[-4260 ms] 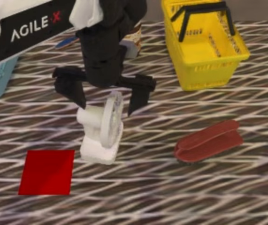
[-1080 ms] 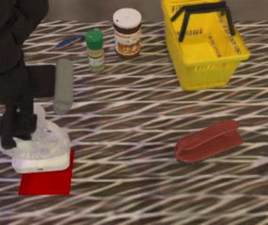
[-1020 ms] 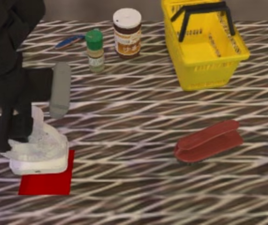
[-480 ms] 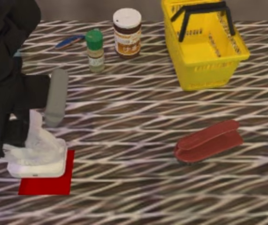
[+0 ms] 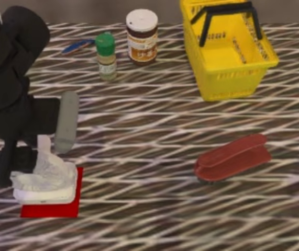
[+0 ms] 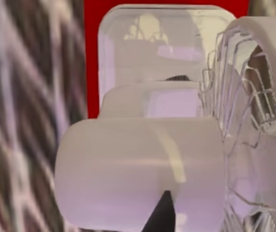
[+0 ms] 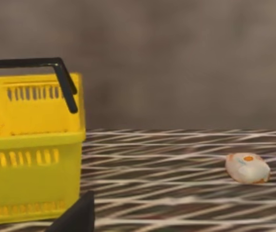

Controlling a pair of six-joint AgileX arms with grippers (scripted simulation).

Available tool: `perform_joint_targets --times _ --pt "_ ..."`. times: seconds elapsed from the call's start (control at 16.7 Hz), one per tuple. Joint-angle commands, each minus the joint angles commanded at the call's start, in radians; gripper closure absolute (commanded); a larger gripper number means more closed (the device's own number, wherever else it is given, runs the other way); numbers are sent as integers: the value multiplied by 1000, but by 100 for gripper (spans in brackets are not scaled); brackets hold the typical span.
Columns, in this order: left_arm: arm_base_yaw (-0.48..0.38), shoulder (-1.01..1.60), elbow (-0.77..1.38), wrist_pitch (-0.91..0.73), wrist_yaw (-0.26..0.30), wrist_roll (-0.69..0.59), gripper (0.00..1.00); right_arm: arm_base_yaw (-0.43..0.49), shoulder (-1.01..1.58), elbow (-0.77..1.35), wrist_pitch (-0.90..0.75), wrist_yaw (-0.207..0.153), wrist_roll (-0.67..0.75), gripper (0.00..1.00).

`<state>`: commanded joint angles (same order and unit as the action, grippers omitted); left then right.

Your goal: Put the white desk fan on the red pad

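The white desk fan stands upright at the table's front left, its squarish base over the far part of the red pad. I cannot tell whether the base touches the pad. My left gripper comes down from above and is shut on the fan, one finger at the cage side and one at the motor housing. In the left wrist view the motor housing of the fan fills the picture, with the red pad showing behind the base. My right gripper is parked outside the top view.
A yellow basket with black handles stands at the back right. A dark red stapler lies right of centre. A brown jar, a green-capped bottle and a blue pen stand at the back.
The left gripper carried the fan from the table's middle to the left and down over the red pad. In the last half second it shifted slightly toward the front edge.
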<state>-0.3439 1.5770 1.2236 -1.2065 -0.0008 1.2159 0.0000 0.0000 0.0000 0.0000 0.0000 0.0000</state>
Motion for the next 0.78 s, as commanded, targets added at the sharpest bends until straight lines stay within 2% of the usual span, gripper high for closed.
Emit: perform_joint_targets --times 0.78 --pt "0 0 0 0 0 0 2 0 0 0 0 0 0 0"
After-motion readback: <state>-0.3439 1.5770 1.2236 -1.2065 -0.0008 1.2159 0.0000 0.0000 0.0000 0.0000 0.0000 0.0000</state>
